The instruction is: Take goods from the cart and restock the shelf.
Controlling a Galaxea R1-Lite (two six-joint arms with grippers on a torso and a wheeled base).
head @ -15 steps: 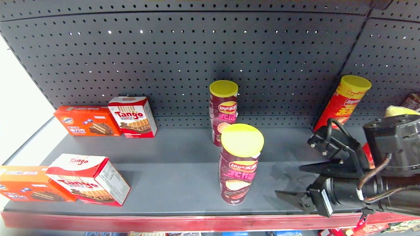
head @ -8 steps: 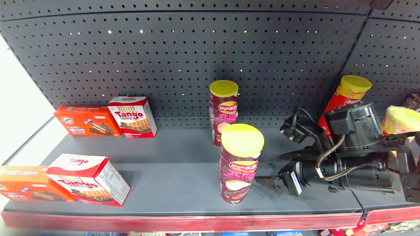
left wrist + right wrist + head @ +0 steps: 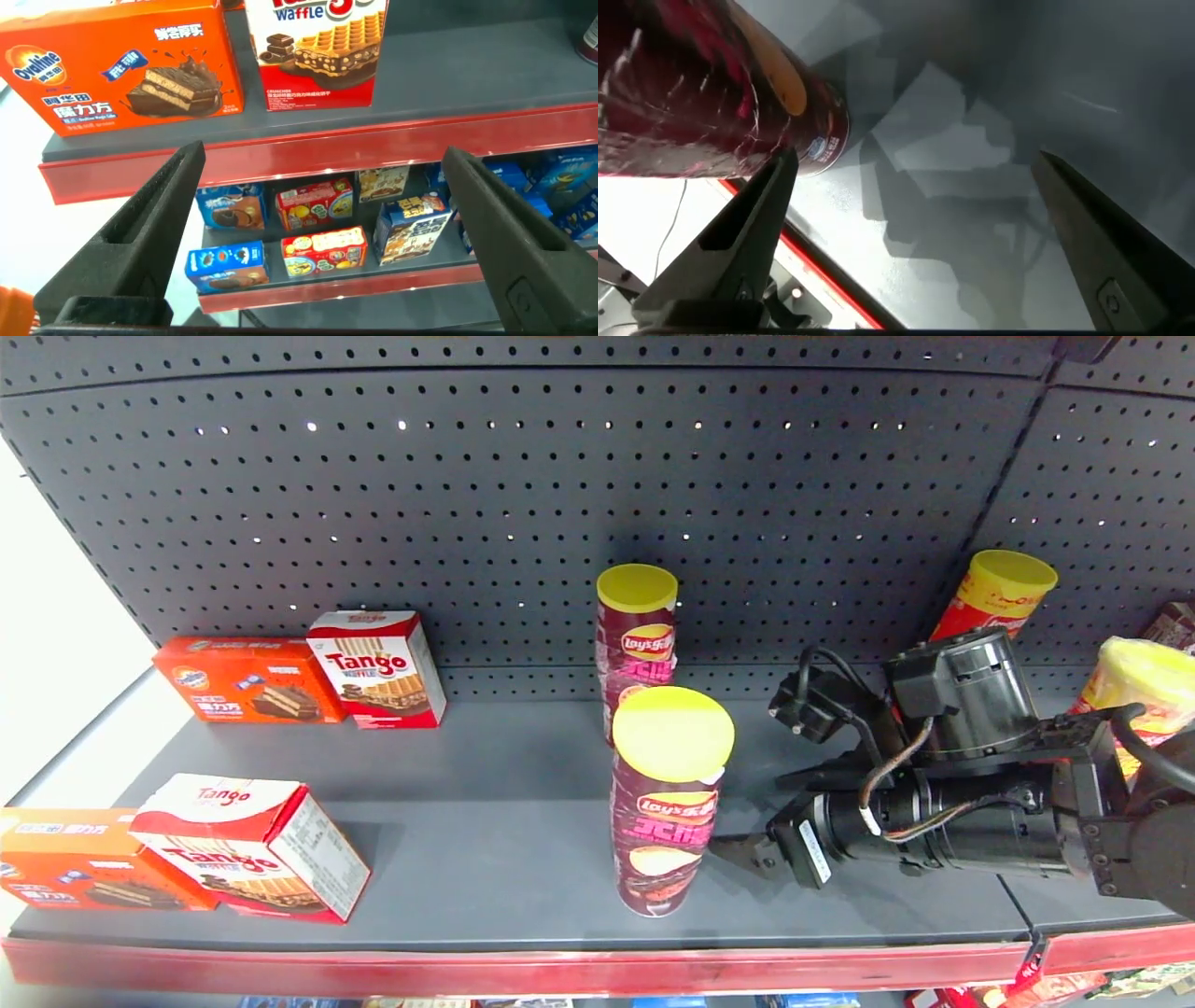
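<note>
shelf (image 3: 485, 821), far left: front orange box (image 3: 79, 863) at the red lip (image 3: 467, 971), front waffle box (image 3: 257, 849) just beside it on the right; behind them at the pegboard (image 3: 467, 523), rear orange box (image 3: 247, 679) and rear waffle box (image 3: 378, 667) side by side
left gripper (image 3: 320, 154) hovers off the lip in front of the two front boxes, jaws wide apart, nothing in them; small snack boxes (image 3: 318, 229) on the tier below
mid shelf: rear purple can (image 3: 637, 630) upright near the pegboard; front purple can (image 3: 665, 807) just in front of it, nearer the lip, yellow lid on
right gripper (image 3: 758, 814) lies low over the deck just right of the front purple can, jaws spread wide, empty. Near finger (image 3: 738, 852) has its tip right at the can's lower side, can't tell if it touches. Right wrist view: the can sits outside the jaws beside one finger, bare deck between the two
behind the arm: red can (image 3: 994, 593) leaning on the pegboard, another yellow-lidded can (image 3: 1144, 677) at the far right edge
</note>
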